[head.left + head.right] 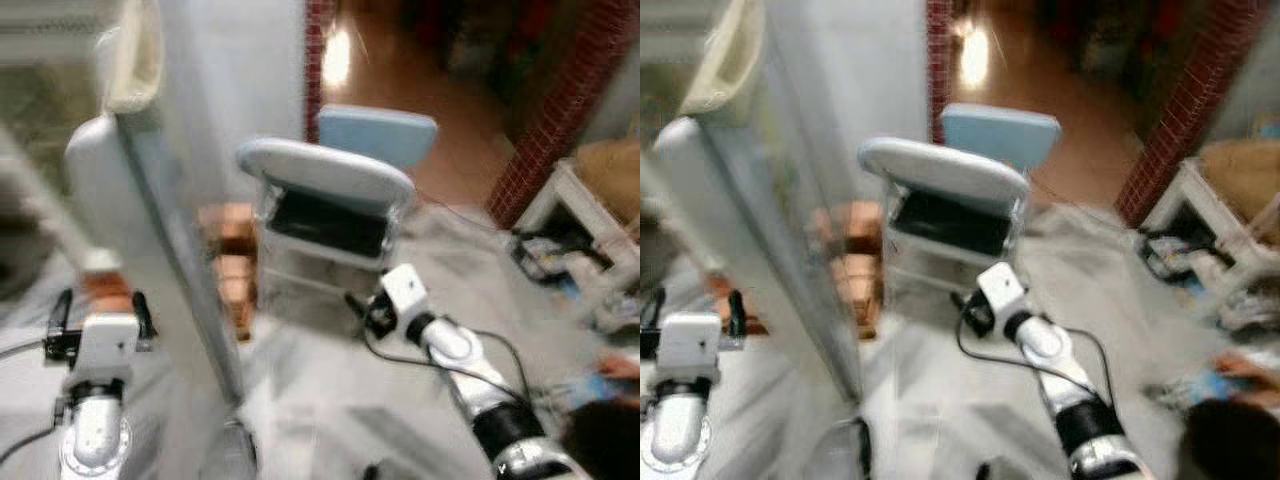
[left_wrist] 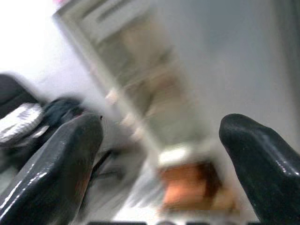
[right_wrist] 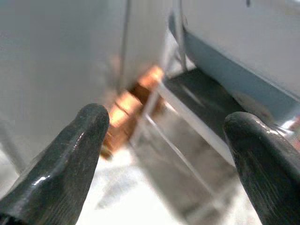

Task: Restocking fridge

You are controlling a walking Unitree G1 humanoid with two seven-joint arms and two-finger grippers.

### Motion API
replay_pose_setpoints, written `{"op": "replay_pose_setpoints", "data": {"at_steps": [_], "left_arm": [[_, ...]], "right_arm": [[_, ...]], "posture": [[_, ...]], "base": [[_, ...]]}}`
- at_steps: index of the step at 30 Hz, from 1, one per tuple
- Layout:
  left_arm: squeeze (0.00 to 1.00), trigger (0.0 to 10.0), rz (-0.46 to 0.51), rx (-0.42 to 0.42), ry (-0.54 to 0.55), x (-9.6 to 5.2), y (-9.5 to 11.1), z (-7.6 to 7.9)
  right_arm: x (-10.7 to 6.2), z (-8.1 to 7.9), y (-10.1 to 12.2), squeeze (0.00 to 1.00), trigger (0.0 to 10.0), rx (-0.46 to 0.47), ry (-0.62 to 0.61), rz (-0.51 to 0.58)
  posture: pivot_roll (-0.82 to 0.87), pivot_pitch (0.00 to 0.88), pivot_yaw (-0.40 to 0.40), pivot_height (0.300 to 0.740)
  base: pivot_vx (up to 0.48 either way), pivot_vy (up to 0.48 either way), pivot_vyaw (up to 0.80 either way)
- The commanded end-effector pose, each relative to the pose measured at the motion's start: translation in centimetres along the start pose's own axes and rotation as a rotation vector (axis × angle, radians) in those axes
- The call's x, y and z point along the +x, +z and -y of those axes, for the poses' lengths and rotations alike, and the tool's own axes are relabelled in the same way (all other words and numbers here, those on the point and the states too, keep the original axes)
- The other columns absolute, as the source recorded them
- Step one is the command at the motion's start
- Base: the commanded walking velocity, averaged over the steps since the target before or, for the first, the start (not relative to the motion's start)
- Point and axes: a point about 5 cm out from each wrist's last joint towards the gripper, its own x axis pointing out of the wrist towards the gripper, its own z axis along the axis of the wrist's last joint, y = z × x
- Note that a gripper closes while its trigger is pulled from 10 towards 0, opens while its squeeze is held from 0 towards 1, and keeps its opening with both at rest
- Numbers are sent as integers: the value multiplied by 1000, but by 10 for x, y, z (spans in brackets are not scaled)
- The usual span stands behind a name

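The head views are blurred. One fridge door stands open edge-on between the two arms. To its right is one folding chair with a grey back and a dark seat, and beside it one stack of orange boxes on the floor. The left gripper is wide open and holds nothing. The right gripper is also wide open and empty, pointing at the folding chair. One white table stands far right.

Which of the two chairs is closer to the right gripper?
The grey-backed chair with the dark seat, just ahead of the right gripper. The light blue chair stands behind it.
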Motion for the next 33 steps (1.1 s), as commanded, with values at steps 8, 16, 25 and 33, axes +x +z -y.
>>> {"op": "replay_pose_setpoints", "data": {"at_steps": [8, 16, 25, 33], "left_arm": [[0, 10000, 64, -54, -33, 23, 18, -2], [0, 10000, 67, -144, -114, 34, 30, 0], [0, 10000, 67, -171, -113, 36, 33, -1], [0, 10000, 71, -188, -123, 36, 34, 2]], "right_arm": [[-3, 2, 3, 0, 10000, 52, -55, 23], [-5, 6, 2, 0, 10000, 99, -102, 15], [-6, 6, 4, 0, 10000, 111, -165, 22], [-6, 8, 5, 0, 10000, 121, -186, 22]], "posture": [[38, 69, 14, 740], [37, 72, 14, 740], [35, 65, 14, 740], [34, 68, 15, 740]], "base": [[-61, 0, 0], [0, 34, 0], [0, 480, 0], [0, 445, 0]]}}
